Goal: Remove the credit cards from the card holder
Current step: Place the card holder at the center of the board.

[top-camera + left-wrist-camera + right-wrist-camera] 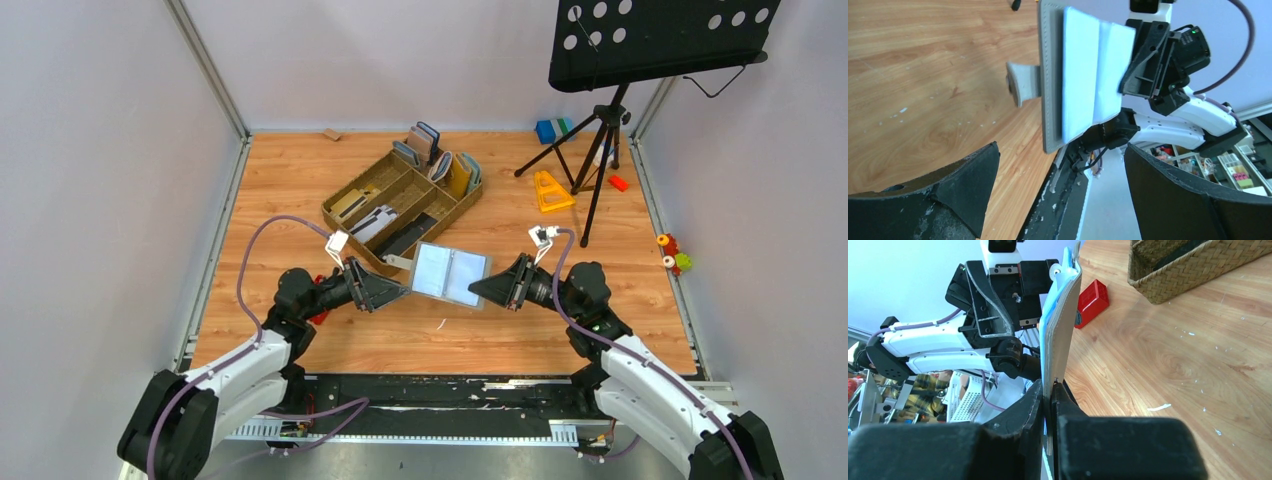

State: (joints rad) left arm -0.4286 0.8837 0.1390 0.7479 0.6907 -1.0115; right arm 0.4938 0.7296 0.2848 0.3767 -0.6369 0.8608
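Plainly pinches the card holder (451, 273) by its right edge with the right gripper (480, 288), jaws pressed together on the thin grey cover. Holds it spread open and raised off the wooden table (300, 170), light blue-grey inside faces turned up to the overhead camera, fold running down the middle. Shows, from the right wrist, that same cover edge-on, rising straight out of the black fingertips. Hangs the left gripper (405, 292) just beside the opposite edge, jaws spread wide, holder facing the gap between them and apart from both fingers. Carries a pale strap tab (1023, 90) jutting from the left edge toward the woven tray (400, 205), near behind. Places several upright wallets (440, 155) at the tray's far end, a red block (1091, 302) by the left arm, a black music stand (660, 40) at the far right. Cannot tell whether cards sit in the slots, nor make out any lettering at this size
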